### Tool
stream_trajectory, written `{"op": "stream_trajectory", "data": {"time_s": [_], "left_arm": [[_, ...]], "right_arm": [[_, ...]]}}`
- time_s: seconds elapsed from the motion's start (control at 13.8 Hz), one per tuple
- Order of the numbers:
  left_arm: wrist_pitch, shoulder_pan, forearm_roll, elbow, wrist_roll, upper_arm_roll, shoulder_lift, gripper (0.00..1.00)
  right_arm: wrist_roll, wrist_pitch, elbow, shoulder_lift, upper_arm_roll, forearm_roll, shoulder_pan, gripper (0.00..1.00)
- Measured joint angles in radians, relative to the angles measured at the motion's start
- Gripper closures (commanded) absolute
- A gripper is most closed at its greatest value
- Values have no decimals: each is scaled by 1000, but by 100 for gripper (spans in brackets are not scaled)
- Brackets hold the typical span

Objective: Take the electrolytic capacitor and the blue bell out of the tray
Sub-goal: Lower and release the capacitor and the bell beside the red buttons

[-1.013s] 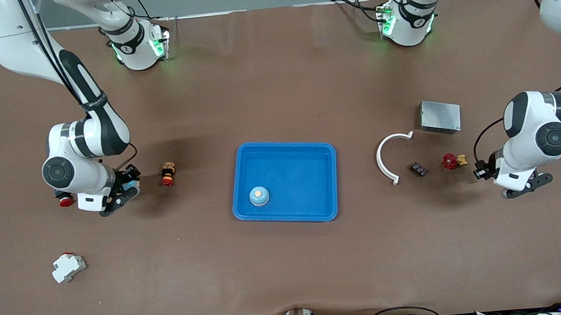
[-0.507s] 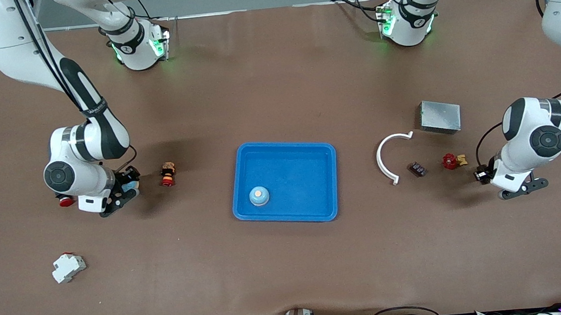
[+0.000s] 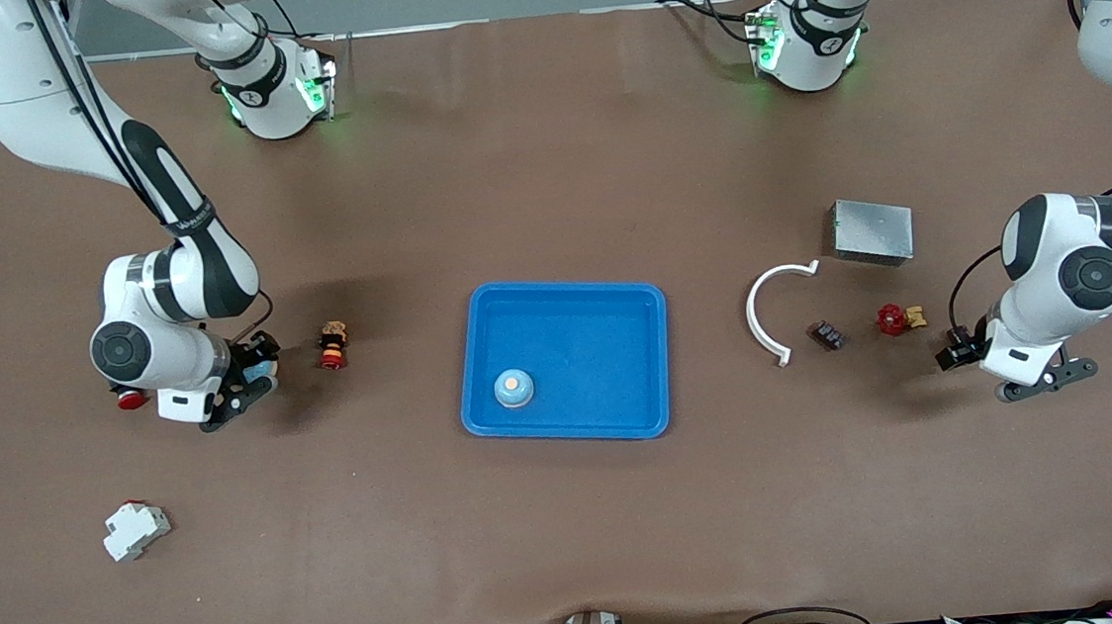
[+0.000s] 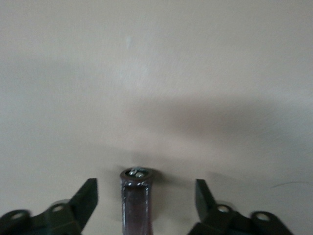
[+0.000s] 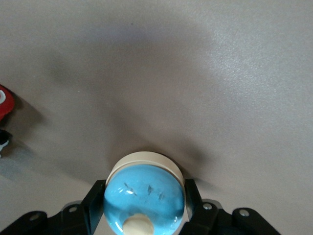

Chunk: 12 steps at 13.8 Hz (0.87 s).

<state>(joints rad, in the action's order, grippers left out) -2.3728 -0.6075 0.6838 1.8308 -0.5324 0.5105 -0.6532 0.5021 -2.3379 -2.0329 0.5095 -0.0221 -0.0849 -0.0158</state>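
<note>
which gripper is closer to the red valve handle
Left. The left gripper sits beside the red valve handle at the left arm's end of the table; the right gripper is at the right arm's end, past the blue tray.

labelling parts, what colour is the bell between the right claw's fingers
Light blue dome on a cream base, clearest in the right wrist view.

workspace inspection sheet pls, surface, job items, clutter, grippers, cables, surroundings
surface: brown table, one crease at the camera edge.
job's things: blue tray mid-table with a bell inside; second bell and capacitor are outside it.
clutter: white arc, metal box, red valve, white breaker, red-yellow button.
grippers: left gripper open around the capacitor, fingers apart from it; right gripper closed on the second bell.
cables: loose wires along the camera edge.
surroundings: grey floor past the table.
</note>
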Motion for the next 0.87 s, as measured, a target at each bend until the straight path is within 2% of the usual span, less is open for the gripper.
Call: {"op": "stream_trajectory", "data": {"time_s": [0.29,0.58,0.87], "left_arm": [[16,1,0,-45,-2,91,32,0],[206,1,-8,-136,-14,229,55,0],[352,0,-54,-219,-15,311,79,0]], "right_arm": [[0,40,9,-1,-1,0,0,0],[-33,308,128,-37,-18,42,2,0],[-215,530,276,-73,-32,64,67,0]]}}
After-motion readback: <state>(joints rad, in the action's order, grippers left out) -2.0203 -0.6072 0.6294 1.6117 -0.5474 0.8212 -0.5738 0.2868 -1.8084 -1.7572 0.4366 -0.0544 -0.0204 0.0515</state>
